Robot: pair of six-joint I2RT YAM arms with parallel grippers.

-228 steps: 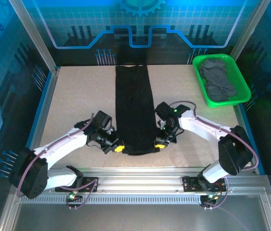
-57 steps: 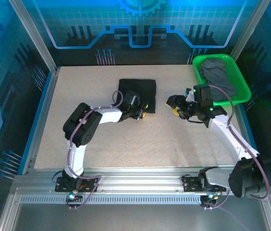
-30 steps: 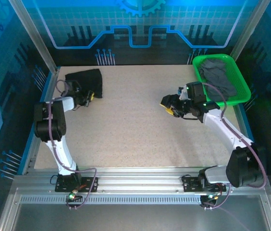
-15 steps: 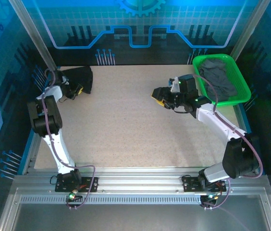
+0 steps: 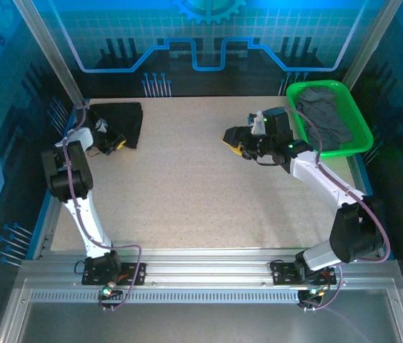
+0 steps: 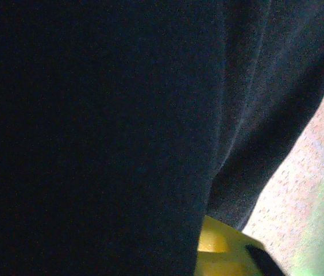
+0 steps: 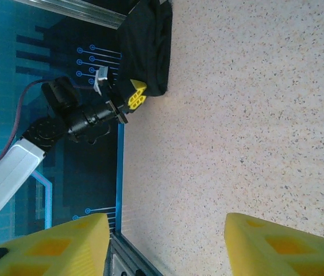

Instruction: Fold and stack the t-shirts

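The black t-shirt [image 5: 125,120] lies folded in the table's far left corner. My left gripper [image 5: 116,143] is at its near right edge, yellow tips against the cloth. In the left wrist view the black t-shirt [image 6: 93,115] hangs close to the lens and hides one finger, while the other yellow finger [image 6: 225,253] pokes out beneath it, so the gap cannot be read. The right wrist view shows the black t-shirt [image 7: 147,46] and the left gripper [image 7: 136,95] beside it. My right gripper [image 5: 234,140] hovers open and holds nothing over the table's right middle [image 7: 168,241]. Dark grey t-shirts [image 5: 326,118] lie crumpled in the basket.
The bright green basket [image 5: 363,133] stands at the far right corner, just behind my right arm. Blue-edged frame rails and posts border the speckled table [image 5: 187,200] on the left, right and far sides.
The long black shirt was folded, then carried by my left gripper from the table's far middle to the far left corner. My right gripper rose, moved toward the far side and opened much wider.
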